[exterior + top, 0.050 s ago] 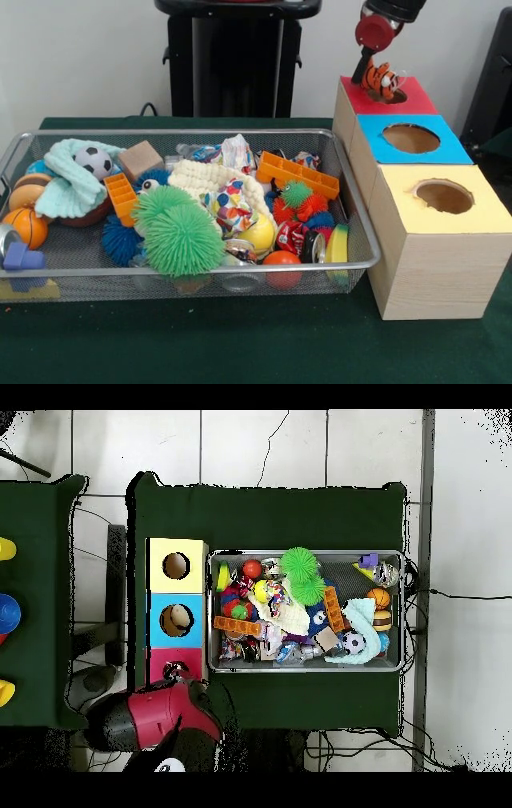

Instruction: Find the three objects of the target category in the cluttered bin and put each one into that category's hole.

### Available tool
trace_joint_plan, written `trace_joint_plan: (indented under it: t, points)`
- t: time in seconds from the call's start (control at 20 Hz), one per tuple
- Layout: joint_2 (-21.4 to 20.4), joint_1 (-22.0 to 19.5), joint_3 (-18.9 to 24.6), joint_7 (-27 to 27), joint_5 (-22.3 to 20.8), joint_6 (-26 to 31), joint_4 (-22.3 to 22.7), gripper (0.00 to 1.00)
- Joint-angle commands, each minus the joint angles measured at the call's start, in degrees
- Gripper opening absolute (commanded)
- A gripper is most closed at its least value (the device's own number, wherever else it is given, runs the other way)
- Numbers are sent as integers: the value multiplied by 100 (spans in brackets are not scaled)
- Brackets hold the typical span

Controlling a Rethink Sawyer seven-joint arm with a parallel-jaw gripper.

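Gripper: the gripper (pixel 379 80) hangs directly over the red box (pixel 398 102), closed around a small tiger toy (pixel 379 78) that sits in or just above that box's hole; the front view does not settle whether the toy touches the rim.
Tiger toy: orange with black stripes, tilted, at the red box's opening; in the overhead view it is hidden under the arm (pixel 150 719).
Red box: the landmark, one end of a row of three wooden boxes on the green table (pixel 240 344); the blue box (pixel 410 140) touches it, and the yellow box (pixel 444 200) stands beyond the blue one, farthest from the red.
Holes: the blue and yellow boxes each show a round opening on top; seen from above, something pale lies inside the blue one.
Bin: the wire mesh bin (pixel 364 240) stands just beside the box row, its short end alongside the three boxes.
Bin contents: a large green spiky ball (pixel 182 236), a small soccer ball (pixel 94 162), an orange block (pixel 298 174), a mint cloth (pixel 68 188) and a mini basketball (pixel 26 226), the last three well away from the red box.
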Motion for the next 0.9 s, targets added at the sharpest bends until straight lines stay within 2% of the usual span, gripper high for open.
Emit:
trace_joint_plan:
  t: [0.05,0.9]
  points:
    - [368,-46,39,1790,188,-381,46,0]
    - [578,81,-35,1804,272,-279,-73,0]
